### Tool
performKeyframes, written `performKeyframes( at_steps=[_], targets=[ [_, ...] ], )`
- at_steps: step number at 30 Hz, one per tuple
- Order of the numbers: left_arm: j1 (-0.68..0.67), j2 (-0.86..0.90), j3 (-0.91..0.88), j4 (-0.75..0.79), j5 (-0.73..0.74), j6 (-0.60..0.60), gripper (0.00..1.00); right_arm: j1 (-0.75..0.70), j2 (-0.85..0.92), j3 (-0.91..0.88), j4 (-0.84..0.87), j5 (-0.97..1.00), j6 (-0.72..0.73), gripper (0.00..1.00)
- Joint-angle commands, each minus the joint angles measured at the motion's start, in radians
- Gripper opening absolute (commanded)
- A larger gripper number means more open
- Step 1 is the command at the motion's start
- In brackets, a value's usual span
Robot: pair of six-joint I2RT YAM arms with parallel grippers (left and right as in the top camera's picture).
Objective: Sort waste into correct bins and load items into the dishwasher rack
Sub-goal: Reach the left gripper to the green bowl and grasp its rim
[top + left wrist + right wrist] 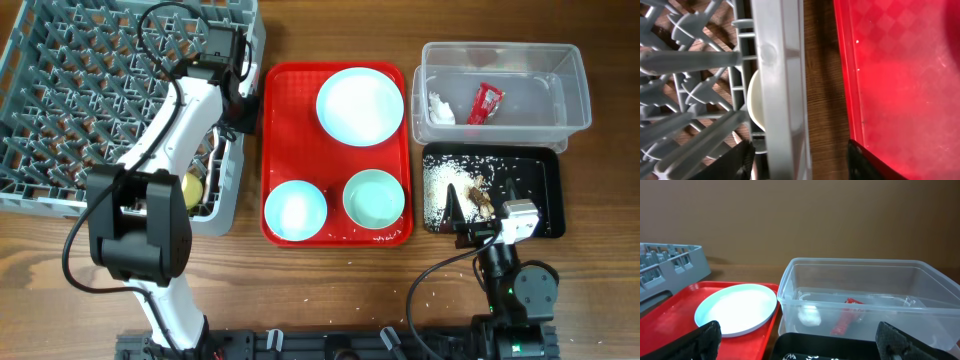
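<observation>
The grey dishwasher rack (60,100) fills the top left, with the yellow cup (193,187) in its near right corner. My left gripper (240,98) is open and empty, its fingers (802,162) astride the rack's right wall (777,75); a white dish's rim (754,102) shows behind it. The blue plate (360,105) (737,310) and two bowls (295,210) (373,197) sit on the red serving tray. The clear tub (560,80) (865,280) holds the red wrapper (486,102) (846,316) and tissue (440,108) (809,316). The black tray (545,190) (830,347) holds rice and scraps (470,190). My right gripper (480,208) (805,350) is open over its front. Fork and spoon are not visible.
The flat red serving tray (335,160) (900,75) lies between the rack and the bins, a narrow strip of wooden table (822,75) separating it from the rack. A few rice grains lie on the table in front of the tray (430,290).
</observation>
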Motion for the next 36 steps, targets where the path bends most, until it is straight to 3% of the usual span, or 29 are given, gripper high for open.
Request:
performKeyframes(
  at_steps=[1, 3, 5, 6, 8, 10, 12, 13, 15, 17, 18, 22, 24, 27, 36],
  targets=[
    [-0.006, 0.005, 0.018, -0.013, 0.024, -0.139, 0.67, -0.004, -0.009, -0.003, 0.004, -0.008, 0.005, 1.0],
    [-0.006, 0.002, 0.02, -0.046, 0.027, -0.211, 0.68, -0.004, -0.009, -0.003, 0.004, -0.008, 0.006, 1.0],
    [-0.006, -0.043, 0.056, -0.17, 0.057, -0.281, 0.48, -0.004, -0.009, -0.003, 0.004, -0.008, 0.005, 1.0],
    [-0.006, -0.079, 0.085, -0.231, 0.056, -0.283, 0.46, -0.004, -0.009, -0.003, 0.004, -0.009, 0.006, 1.0],
    [-0.006, -0.174, 0.126, -0.284, 0.056, -0.307, 0.56, -0.004, -0.009, -0.003, 0.004, -0.009, 0.006, 1.0],
    [-0.015, -0.269, 0.127, -0.301, 0.064, -0.334, 0.6, -0.004, -0.009, -0.003, 0.003, -0.008, 0.005, 1.0],
    [-0.06, -0.344, 0.127, -0.347, 0.225, -0.367, 0.75, -0.004, -0.009, -0.003, 0.004, -0.008, 0.006, 1.0],
    [-0.095, -0.343, 0.125, -0.371, 0.273, -0.362, 0.73, -0.004, -0.009, -0.003, 0.004, -0.009, 0.005, 1.0],
    [-0.214, -0.317, 0.064, -0.371, 0.24, -0.391, 0.5, -0.004, -0.009, -0.003, 0.004, -0.008, 0.006, 1.0],
    [-0.295, -0.296, 0.002, -0.371, 0.098, -0.54, 0.46, -0.004, -0.009, -0.003, 0.004, -0.008, 0.006, 1.0],
    [-0.338, -0.292, -0.048, -0.344, 0.033, -0.603, 0.47, -0.004, -0.009, -0.003, 0.004, -0.008, 0.006, 1.0],
    [-0.443, -0.29, -0.217, -0.119, 0.052, -0.678, 0.4, -0.004, -0.009, -0.003, 0.003, -0.008, 0.006, 1.0],
    [-0.483, -0.29, -0.244, -0.04, 0.118, -0.679, 0.41, -0.004, -0.009, -0.003, 0.004, -0.008, 0.005, 1.0],
    [-0.564, -0.279, -0.247, 0.091, 0.089, -0.668, 0.43, -0.004, -0.009, -0.003, 0.004, -0.008, 0.005, 1.0],
    [-0.574, -0.053, -0.247, 0.177, 0.051, -0.681, 0.27, -0.004, -0.009, -0.003, 0.004, -0.009, 0.006, 1.0]
  ],
)
